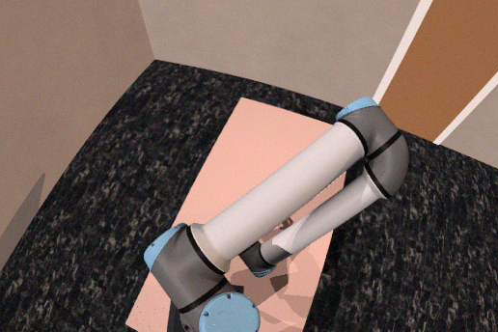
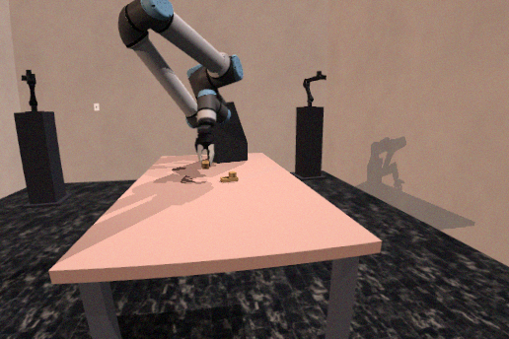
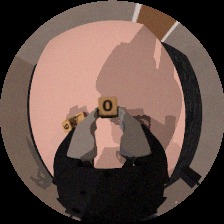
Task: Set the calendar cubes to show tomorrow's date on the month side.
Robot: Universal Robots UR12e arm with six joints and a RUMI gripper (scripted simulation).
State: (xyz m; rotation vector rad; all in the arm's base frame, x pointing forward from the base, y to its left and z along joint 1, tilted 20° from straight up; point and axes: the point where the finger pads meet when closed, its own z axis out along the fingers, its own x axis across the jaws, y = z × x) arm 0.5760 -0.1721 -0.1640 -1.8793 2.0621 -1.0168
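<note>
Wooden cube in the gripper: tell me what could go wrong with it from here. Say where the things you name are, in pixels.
The wooden cube (image 2: 205, 164) (image 3: 107, 106) sits at the very tips of the gripper (image 2: 205, 160) (image 3: 108, 107), so it could tilt or slip if it bumps something. Its 0 faces the wrist camera; set down in the wrong orientation, it might show another digit, or one not upright, on the month side. The tray (image 2: 226, 179) already carries another cube (image 2: 233, 174), which a careless lowering could knock.

My arm has pale grey tubes, dark grey joints with black rings, and round light-blue caps. My jaws are grey, on a black body.
</note>
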